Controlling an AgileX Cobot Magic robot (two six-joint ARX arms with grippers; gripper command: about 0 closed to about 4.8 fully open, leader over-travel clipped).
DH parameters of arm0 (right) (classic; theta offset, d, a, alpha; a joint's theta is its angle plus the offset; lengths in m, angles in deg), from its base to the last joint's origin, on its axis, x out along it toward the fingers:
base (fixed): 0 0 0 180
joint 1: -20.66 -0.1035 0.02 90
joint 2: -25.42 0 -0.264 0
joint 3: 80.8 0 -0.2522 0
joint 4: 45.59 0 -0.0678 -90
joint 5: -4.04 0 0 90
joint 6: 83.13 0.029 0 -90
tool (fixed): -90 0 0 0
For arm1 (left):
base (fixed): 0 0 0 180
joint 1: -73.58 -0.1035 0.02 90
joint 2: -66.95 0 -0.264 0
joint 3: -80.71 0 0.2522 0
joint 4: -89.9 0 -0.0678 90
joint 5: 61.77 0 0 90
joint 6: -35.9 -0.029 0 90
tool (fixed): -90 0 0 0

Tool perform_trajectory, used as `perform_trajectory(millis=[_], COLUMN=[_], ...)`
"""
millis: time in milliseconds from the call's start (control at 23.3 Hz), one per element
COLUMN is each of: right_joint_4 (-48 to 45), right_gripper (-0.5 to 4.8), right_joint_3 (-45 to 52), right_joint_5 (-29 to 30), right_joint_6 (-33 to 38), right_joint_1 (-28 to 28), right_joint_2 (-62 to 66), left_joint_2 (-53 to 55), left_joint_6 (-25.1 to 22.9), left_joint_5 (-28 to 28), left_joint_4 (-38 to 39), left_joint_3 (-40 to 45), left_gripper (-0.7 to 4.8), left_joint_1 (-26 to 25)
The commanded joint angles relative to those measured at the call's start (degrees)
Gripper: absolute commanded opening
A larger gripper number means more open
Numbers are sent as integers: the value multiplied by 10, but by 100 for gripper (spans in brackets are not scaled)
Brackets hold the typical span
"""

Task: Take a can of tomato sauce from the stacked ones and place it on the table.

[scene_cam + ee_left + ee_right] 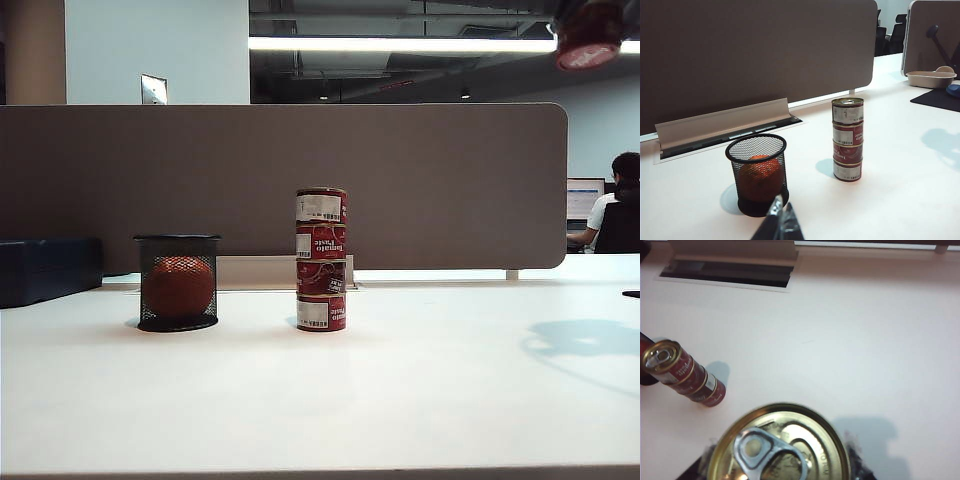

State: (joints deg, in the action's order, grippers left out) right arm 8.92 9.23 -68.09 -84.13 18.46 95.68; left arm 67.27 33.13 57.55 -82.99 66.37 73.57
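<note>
A stack of several dark-red tomato paste cans (pixel 321 260) stands upright on the white table (pixel 400 400); the left wrist view shows this stack (pixel 847 139) too, and so does the right wrist view (pixel 685 375). My right gripper (pixel 780 460) is shut on one can of tomato sauce (pixel 780 440), whose gold pull-tab lid fills the space between the dark fingers. In the exterior view that can (pixel 590 40) hangs blurred high at the top right, well above the table. My left gripper (pixel 781 210) is shut on nothing, well above the table, away from the mesh cup.
A black mesh cup with an orange ball (pixel 178 283) stands left of the stack. The grey-brown partition panel (pixel 430 180) runs behind, with a cable slot (pixel 725 131) at its foot. A dark box (pixel 45 268) lies far left. A beige tray (pixel 931 78) sits far off.
</note>
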Motion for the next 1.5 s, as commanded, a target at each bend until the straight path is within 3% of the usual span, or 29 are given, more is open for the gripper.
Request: perform_trajectory(millis=[43, 600, 986, 1500], right_joint_4=[-35, -163, -315, -455], right_gripper=[274, 274, 274, 273], right_joint_3=[38, 261, 411, 517], right_joint_5=[3, 1, 0, -4], right_joint_6=[10, 16, 17, 16], right_joint_1=[-1, -1, -1, -1], right_joint_2=[-24, -118, -121, -120], left_joint_2=[0, 1, 0, 0], left_joint_6=[2, 2, 2, 2], left_joint_5=[-1, -1, -1, -1], left_joint_4=[-7, -7, -7, -7], left_joint_3=[-2, -2, -2, -2], left_gripper=[-5, -5, -5, -5], left_joint_1=[-1, -1, -1, -1])
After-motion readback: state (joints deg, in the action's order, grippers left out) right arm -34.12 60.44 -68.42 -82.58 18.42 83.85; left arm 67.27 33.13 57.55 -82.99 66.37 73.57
